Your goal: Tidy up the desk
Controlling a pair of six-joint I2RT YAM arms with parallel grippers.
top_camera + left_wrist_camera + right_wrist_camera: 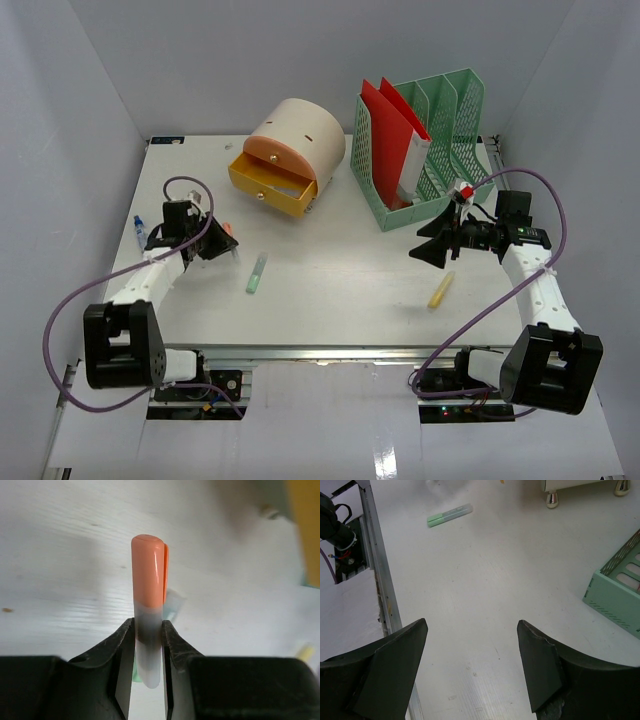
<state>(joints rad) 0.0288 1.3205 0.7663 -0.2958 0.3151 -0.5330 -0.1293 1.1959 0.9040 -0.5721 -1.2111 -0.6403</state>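
Observation:
The desk (pixel 340 300) is a white tabletop with an aluminium rail at its front. At the desk's left, my left gripper (pixel 214 243) is shut on an orange-capped highlighter (pixel 228 230). In the left wrist view the highlighter (pixel 149 575) stands up between the jaws of the gripper (pixel 148 632), grey barrel pinched, orange cap pointing away. A green highlighter (pixel 257 271) and a yellow highlighter (pixel 441 290) lie loose on the desk. My right gripper (pixel 430 250) hovers open over bare desk (pixel 485 570), nothing between its fingers (pixel 540 665).
A yellow drawer box (pixel 275 185) with a cream domed top stands at the back, its drawer pulled open. A green file rack (pixel 440 150) holding red folders stands back right. A blue-capped item (pixel 140 230) lies at the left edge. The green highlighter (pixel 449 516) lies far ahead of the right gripper.

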